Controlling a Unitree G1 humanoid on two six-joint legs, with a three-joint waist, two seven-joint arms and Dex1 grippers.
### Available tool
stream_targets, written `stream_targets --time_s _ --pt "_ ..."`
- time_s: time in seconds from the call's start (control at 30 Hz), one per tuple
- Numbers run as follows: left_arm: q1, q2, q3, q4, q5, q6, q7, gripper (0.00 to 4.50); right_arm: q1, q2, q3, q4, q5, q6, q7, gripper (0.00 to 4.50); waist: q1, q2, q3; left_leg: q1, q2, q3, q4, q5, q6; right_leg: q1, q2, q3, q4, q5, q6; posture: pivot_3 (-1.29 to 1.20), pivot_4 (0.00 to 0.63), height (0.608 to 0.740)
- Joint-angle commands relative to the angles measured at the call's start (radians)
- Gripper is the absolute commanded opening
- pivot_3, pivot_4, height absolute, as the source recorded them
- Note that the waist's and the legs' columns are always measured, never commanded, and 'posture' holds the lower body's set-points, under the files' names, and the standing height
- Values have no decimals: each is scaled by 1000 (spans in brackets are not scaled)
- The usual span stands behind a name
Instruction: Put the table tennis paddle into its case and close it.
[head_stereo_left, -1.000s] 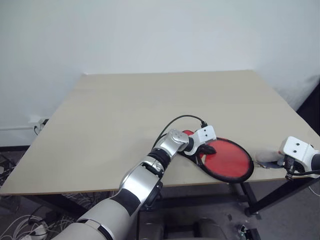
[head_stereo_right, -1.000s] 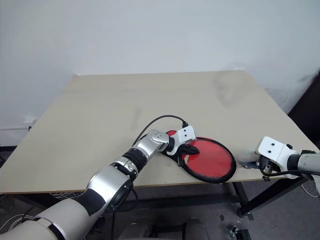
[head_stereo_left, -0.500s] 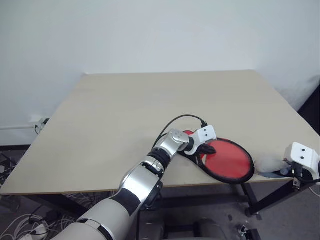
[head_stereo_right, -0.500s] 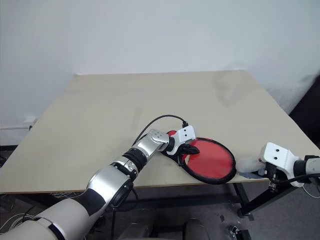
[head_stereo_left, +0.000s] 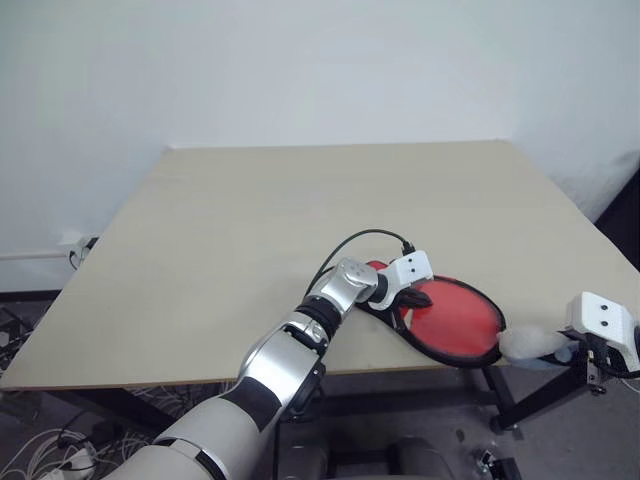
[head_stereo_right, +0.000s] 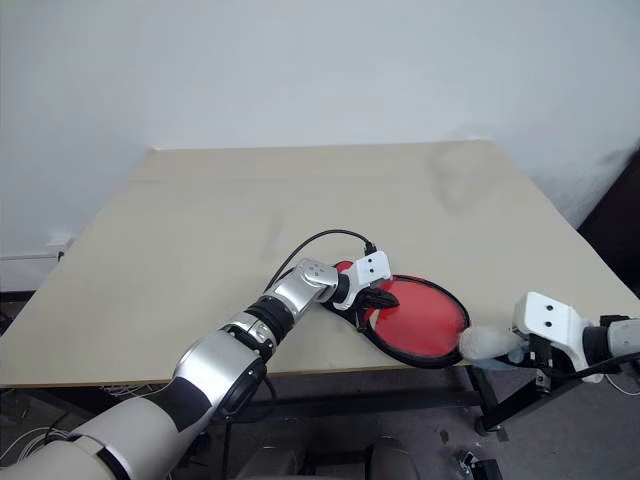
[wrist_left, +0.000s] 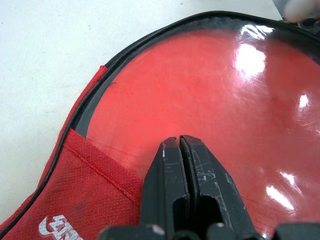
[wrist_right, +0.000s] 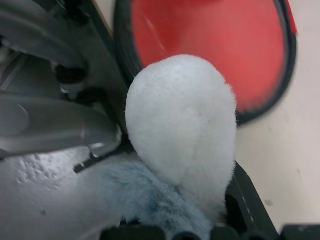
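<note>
The paddle (head_stereo_left: 452, 318) lies red face up inside the case (head_stereo_left: 489, 330), under the clear window of its lowered cover, near the front edge of the worktop (head_stereo_left: 300, 220), toward its right corner. The black zipped rim of the case rings the round face, and a red lined flap (wrist_left: 75, 200) with white lettering lies at the handle end. The case is not closed.

The left end effector (head_stereo_left: 413, 297) rests on the handle end of the paddle face, its two black fingers (wrist_left: 170, 185) pressed together with nothing between them, tips touching the clear window over the red rubber.

The right end effector (wrist_right: 200, 210) hangs off the worktop's front right corner, just beside the case rim. It grips a soft fluffy piece (head_stereo_right: 487, 343), white at the outer end and grey-blue at the end between the fingers. The jaws stand narrow, closed on that piece. The white end points toward the case and sits close to its rim; whether it touches cannot be told.

A black cable (head_stereo_left: 360, 243) loops from the left wrist over the worktop.
</note>
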Motion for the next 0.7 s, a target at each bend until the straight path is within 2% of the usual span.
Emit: stream_targets --time_s 0.03,0.4,0.7 --pt "13 -2 -39 60 56 37 21 0 11 -22 -16 -57 37 25 33 404 0 0 0 0 0 0 0 0 0 0 0 0 0 0 0 0 0 740" --pt "6 -12 -37 64 57 40 26 0 4 -4 26 -139 101 81 58 404 0 0 0 0 1 0 0 0 0 0 0 0 0 0 0 0 0 740" --pt "0 -17 -36 69 57 40 30 0 -104 42 170 -161 154 141 42 404 0 -1 0 0 2 1 0 0 0 0 0 -1 -1 0 0 0 0 740"
